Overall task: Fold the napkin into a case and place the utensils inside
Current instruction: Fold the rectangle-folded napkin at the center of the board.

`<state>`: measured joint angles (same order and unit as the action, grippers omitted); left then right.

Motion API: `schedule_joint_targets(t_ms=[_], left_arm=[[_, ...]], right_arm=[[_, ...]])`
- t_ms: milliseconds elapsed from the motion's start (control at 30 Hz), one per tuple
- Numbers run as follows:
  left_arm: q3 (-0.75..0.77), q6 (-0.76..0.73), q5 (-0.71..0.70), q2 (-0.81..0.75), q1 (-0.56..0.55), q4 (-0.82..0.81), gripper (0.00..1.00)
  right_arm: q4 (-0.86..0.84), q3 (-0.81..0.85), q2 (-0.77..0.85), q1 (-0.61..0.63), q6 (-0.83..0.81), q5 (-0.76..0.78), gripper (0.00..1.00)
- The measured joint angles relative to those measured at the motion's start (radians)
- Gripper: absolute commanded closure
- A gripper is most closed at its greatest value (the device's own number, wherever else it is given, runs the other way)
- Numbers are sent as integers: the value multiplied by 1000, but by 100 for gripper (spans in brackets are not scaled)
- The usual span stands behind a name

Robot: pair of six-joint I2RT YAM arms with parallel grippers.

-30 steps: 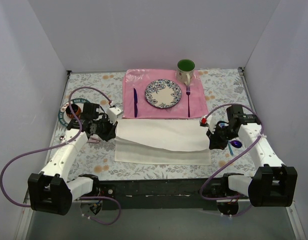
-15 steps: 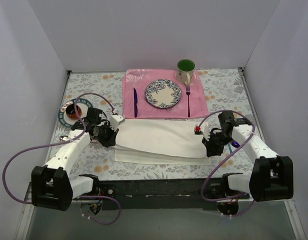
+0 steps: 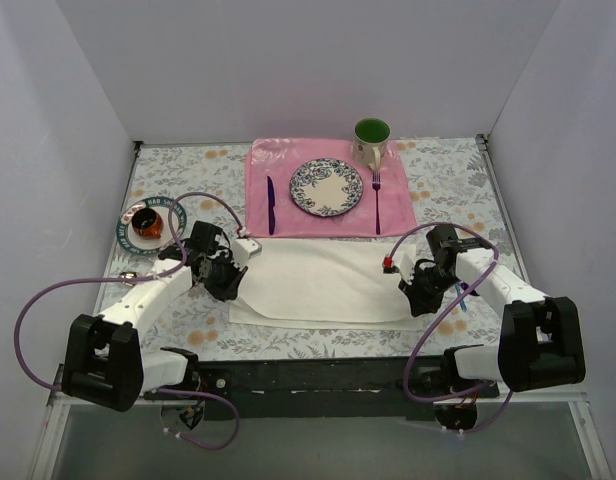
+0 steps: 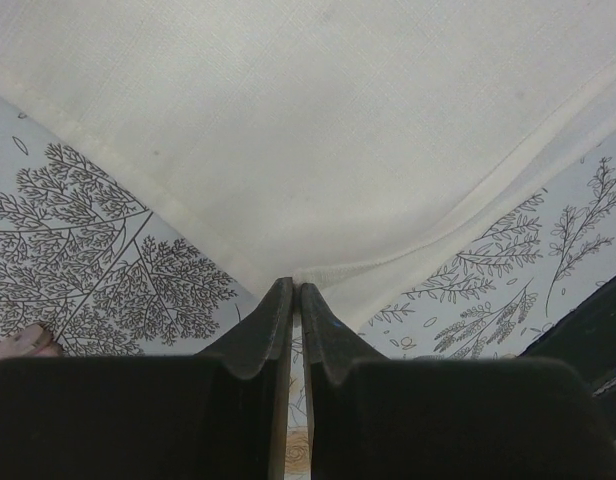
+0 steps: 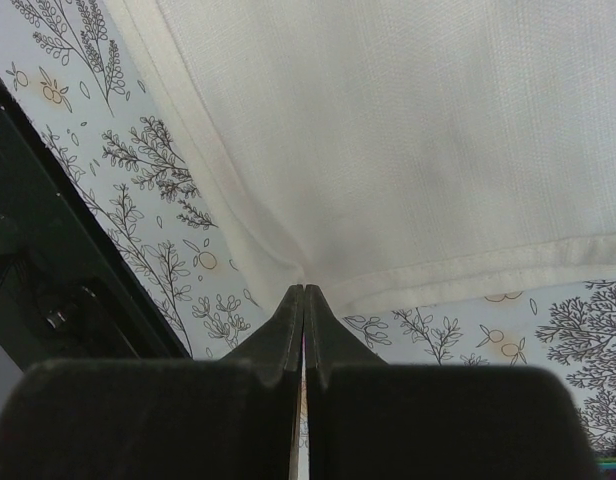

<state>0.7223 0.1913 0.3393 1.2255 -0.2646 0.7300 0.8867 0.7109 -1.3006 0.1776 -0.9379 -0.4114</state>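
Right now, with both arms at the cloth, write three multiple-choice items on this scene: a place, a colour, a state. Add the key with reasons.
1. Where does the fork lie relative to the plate?
A) to its left
B) to its right, on the pink placemat
C) on top of it
2. What colour is the mug inside?
A) green
B) red
C) yellow
3. How is the left gripper?
A) wide open
B) shut on a napkin corner
C) shut on nothing
Key: 1 B, it lies past the plate's right rim; 2 A, the top view looks into green; 3 B, the wrist view shows the cloth corner pinched between closed fingers.
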Motion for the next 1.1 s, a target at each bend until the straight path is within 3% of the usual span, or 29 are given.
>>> schedule_joint_targets(t_ms=[467,833,1100], left_arm=[[-57,2,-58,-29,-13,-2,100],[138,25,-13,-82,-13,104,100],[150,9,25,-120,-13,184,100]], right_arm=[[15,47,0,1,0,5,99],[128,182,70,1,-11,-10,99],[206,192,124,1,-38,-10,99]])
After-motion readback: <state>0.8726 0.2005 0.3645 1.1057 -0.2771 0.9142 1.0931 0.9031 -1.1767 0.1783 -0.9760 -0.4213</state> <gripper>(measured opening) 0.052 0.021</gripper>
